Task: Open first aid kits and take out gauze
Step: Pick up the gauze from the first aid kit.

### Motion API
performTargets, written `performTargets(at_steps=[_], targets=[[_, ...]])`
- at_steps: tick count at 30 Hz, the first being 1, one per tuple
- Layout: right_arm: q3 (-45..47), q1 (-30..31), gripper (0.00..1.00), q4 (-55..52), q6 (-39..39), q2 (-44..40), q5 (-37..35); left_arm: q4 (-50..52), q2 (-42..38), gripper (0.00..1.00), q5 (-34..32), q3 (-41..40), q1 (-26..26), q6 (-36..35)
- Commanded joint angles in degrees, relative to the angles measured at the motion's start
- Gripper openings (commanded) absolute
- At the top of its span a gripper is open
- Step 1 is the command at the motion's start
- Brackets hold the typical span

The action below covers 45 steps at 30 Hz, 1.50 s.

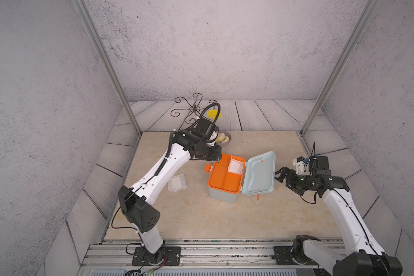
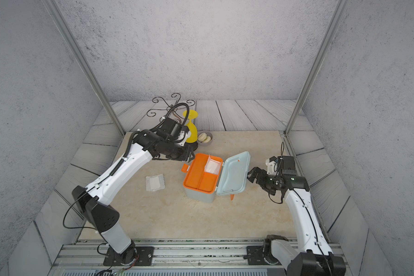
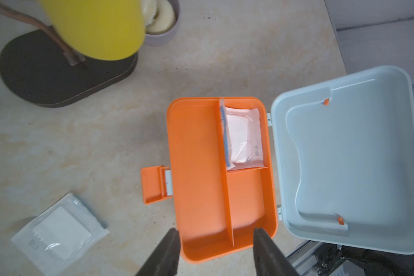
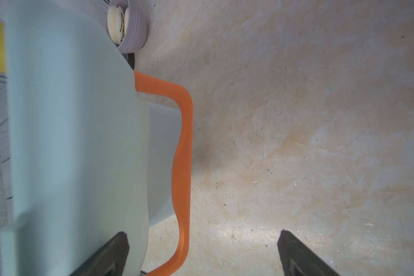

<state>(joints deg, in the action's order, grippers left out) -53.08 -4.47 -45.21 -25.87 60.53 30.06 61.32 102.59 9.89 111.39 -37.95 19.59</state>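
First aid kit [image 1: 222, 194] open: one gauze [image 1: 236, 166] in its tray's [image 3: 196, 167] far compartment, loose gauze [image 1: 177, 183] on the table [image 1: 201, 219] (leftward). Left gripper [image 3: 216, 230] gapes empty above it, right gripper [image 4: 203, 233] splayed beside the lid [image 1: 261, 173]; yellow cup [image 2: 191, 135] crowds behind.

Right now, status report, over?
Left tool, right tool open, empty. Grey-blue plastic box open; wrapped white gauze pad out, second pad in orange tray. Nothing blocking.

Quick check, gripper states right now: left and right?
Left gripper: open, empty, near the orange tray.
Right gripper: open, empty, beside the lid.
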Motion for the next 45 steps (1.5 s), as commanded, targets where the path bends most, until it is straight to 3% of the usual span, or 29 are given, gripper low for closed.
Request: performTargets(at_steps=[1,6,11,15,23,30,35,39,42,45], targets=[[0.42,-0.10,0.99,0.56,0.56,0.20,1.39,7.95,7.50,0.57,-2.31,6.12,-2.64,-3.26],[0.43,-0.11,0.99,0.65,0.47,0.02,1.68,12.18,17.69,0.59,-5.54,17.27,-4.82,-5.10],[0.43,-0.10,0.99,0.47,0.51,-0.15,1.84,14.24,25.21,0.49,-7.62,24.60,-5.02,-5.69],[0.43,-0.10,0.99,0.22,0.64,-0.39,1.75,14.87,28.53,0.37,-8.75,27.52,-5.02,-5.88],[0.43,-0.10,0.99,0.12,0.81,-0.42,1.66,14.14,31.51,0.33,-7.07,28.09,-5.11,-5.88],[0.50,-0.20,0.99,0.05,0.91,-0.36,1.58,13.39,32.06,0.03,-5.17,28.70,-5.11,-5.59],[0.35,-0.19,0.99,-0.22,1.00,-0.37,1.23,15.05,30.13,0.00,-6.46,30.22,-5.03,-5.26],[0.26,-0.19,0.99,-0.32,0.91,-0.50,0.73,17.76,24.69,0.00,-11.07,32.38,-4.61,-3.82],[0.00,-0.24,0.99,-0.32,0.82,-0.77,0.24,16.46,17.58,0.00,-12.44,27.88,-2.56,-2.88],[-0.09,-0.28,0.99,-0.32,0.80,-0.77,0.30,12.68,8.24,0.00,-12.55,17.33,1.69,-1.79]])
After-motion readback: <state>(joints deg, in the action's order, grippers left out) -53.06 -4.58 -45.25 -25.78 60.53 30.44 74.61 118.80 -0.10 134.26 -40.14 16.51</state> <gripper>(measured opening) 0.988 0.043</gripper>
